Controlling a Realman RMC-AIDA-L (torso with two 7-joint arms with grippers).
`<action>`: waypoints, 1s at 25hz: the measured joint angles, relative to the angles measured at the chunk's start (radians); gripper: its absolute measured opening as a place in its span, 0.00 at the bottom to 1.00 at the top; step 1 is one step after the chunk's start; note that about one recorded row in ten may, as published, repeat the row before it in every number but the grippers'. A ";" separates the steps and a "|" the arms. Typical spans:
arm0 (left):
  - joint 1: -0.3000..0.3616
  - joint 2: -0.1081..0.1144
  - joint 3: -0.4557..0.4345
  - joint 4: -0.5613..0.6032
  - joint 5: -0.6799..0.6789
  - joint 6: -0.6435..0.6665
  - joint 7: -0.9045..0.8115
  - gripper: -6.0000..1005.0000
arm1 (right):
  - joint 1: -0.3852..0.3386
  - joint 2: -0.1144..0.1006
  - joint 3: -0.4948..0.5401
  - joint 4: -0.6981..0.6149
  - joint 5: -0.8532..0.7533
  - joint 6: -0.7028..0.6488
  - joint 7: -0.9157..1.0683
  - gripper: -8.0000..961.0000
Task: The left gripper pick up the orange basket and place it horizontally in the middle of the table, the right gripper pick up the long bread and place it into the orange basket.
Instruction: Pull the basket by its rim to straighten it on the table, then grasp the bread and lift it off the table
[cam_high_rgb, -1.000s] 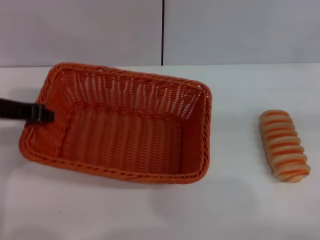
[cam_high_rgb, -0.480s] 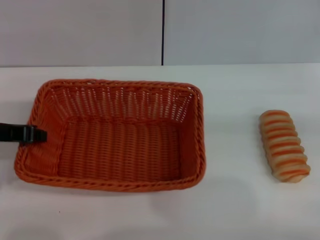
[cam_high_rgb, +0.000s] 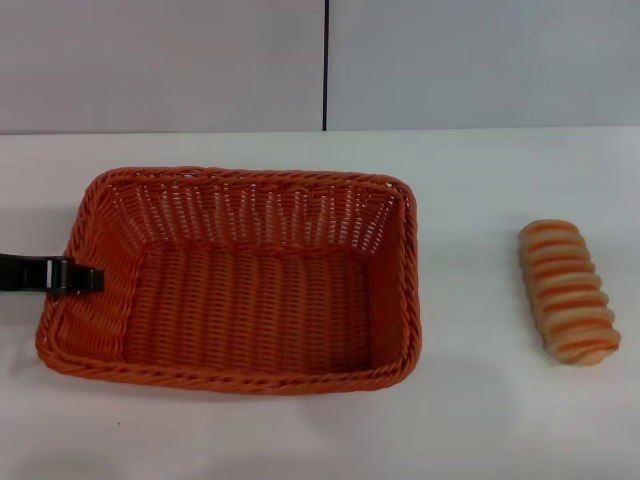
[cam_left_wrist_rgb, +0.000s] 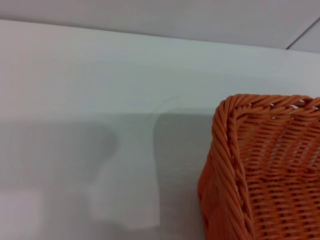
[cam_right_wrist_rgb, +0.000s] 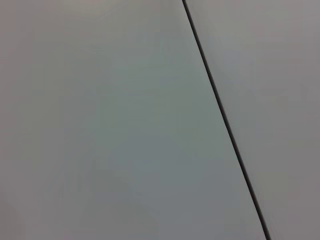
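The orange basket (cam_high_rgb: 402, 290) lies lengthwise across the white table (cam_high_rgb: 480, 430), left of the middle, with nothing inside it. My left gripper (cam_high_rgb: 86, 278) reaches in from the left edge of the head view, its black finger lying over the basket's left rim, shut on that rim. One corner of the orange basket (cam_left_wrist_rgb: 235, 150) shows at the lower right of the left wrist view. The long bread (cam_high_rgb: 567, 291) rests on the table to the right of the basket, a hand's width away, its length running front to back. The right gripper is out of view.
A grey wall with a dark vertical seam (cam_high_rgb: 325, 65) stands behind the table. The right wrist view holds only grey panels and a dark seam (cam_right_wrist_rgb: 225, 120). Bare tabletop lies in front of the basket and around the bread.
The basket has swung from a slanted pose to lie square with the table's edge and has come down nearer to me, the left gripper moving with its left rim. The bread has not moved.
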 joint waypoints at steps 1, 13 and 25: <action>0.000 0.001 -0.006 -0.004 -0.007 0.001 0.004 0.22 | -0.004 0.001 -0.006 -0.003 0.000 0.000 0.005 0.65; 0.019 0.001 -0.297 -0.071 -0.257 0.013 0.296 0.54 | -0.141 0.017 -0.026 -0.421 -0.442 0.058 0.569 0.65; 0.018 0.002 -0.552 -0.471 -0.640 0.022 0.916 0.79 | -0.016 -0.050 0.151 -0.838 -1.328 -0.333 1.390 0.65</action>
